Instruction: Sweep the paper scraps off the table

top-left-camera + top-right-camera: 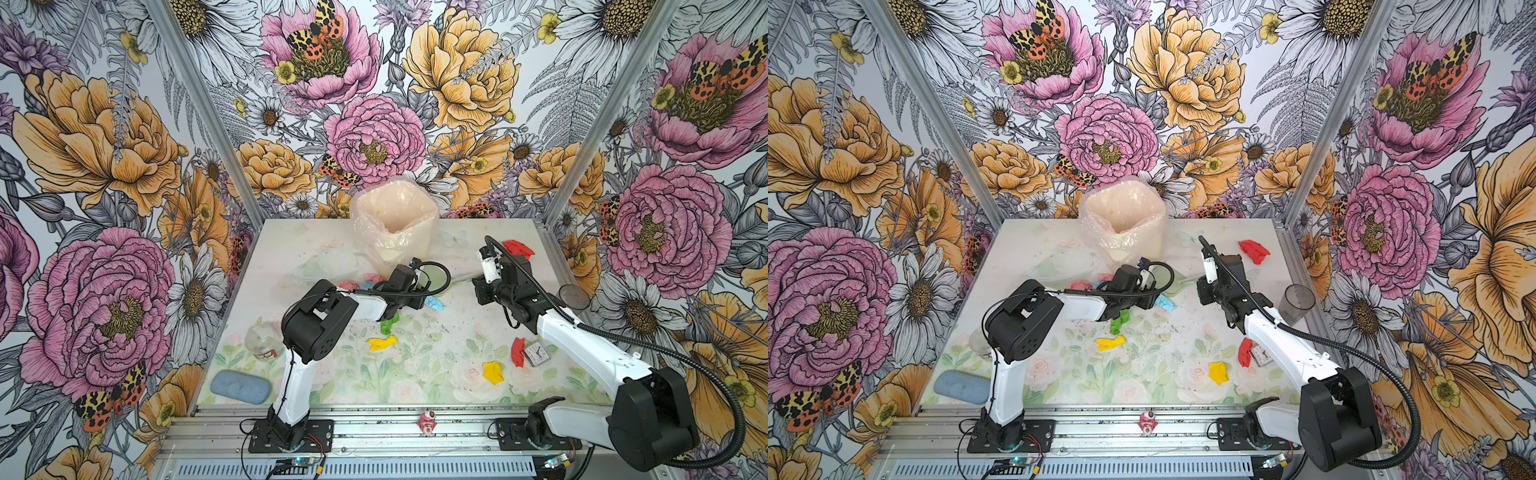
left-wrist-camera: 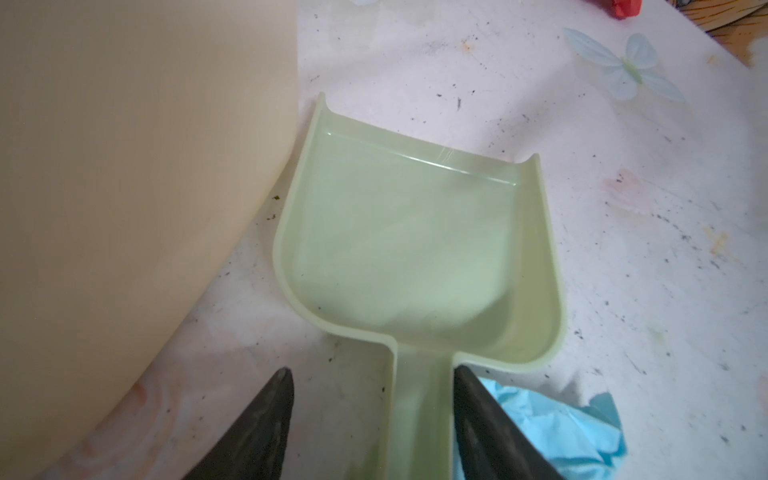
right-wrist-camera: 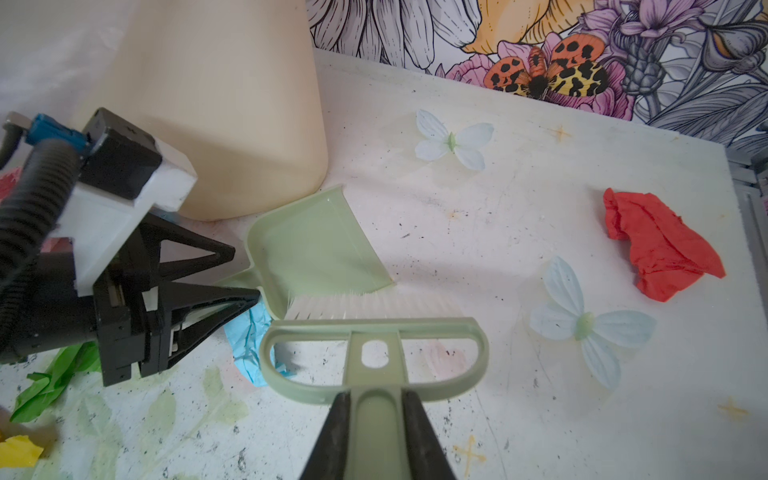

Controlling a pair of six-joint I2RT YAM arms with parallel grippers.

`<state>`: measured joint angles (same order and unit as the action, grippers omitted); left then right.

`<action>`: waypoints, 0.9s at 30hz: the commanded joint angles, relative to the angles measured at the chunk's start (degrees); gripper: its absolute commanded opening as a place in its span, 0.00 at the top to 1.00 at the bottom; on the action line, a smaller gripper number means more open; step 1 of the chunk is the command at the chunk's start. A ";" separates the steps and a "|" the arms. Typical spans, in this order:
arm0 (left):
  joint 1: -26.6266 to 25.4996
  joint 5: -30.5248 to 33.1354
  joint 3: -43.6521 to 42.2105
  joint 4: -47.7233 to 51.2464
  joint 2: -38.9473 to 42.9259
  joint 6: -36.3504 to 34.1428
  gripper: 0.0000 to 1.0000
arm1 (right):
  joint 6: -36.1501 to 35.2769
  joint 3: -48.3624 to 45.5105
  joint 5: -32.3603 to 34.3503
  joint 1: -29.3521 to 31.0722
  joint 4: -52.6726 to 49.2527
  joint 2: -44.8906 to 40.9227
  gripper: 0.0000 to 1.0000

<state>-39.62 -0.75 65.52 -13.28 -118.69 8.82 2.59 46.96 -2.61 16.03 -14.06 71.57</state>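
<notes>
Rose-printed desk (image 1: 436, 332) is carrying loose paper scraps (image 1: 493, 372): yellow nearest at 5 o'clock, a green scrap (image 1: 388, 323) toward centre. Beyond, the left jaws are standing half open astride the dustpan (image 3: 316, 245) handle, one side touching, not clamping, probably to steady it. The right jaws are squeezing the brush (image 3: 374, 340) handle tight, bristles up in the air, clear of the pan, seemingly ready for sweeping. A red scrap (image 3: 660, 249) is lying farthest, at 1 o'clock.

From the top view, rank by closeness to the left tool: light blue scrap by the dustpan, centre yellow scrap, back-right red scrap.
1. Light blue scrap, right beside the left tool.
2. Centre yellow scrap, toward the front.
3. Back-right red scrap, at the far right corner.
</notes>
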 commanded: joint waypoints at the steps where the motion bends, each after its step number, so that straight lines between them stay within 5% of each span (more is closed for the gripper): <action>1: -0.47 1.46 -1.35 -3.42 -1.02 -0.73 0.38 | 0.92 -0.82 0.67 -0.45 0.83 -1.26 1.00; 27: -0.64 2.08 -3.06 -7.79 -1.63 -1.07 0.49 | 0.90 -1.60 0.77 -0.54 0.86 -2.15 1.00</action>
<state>-39.90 0.73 62.50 -19.57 -119.42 8.58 3.03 45.89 -2.61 16.03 -14.04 71.37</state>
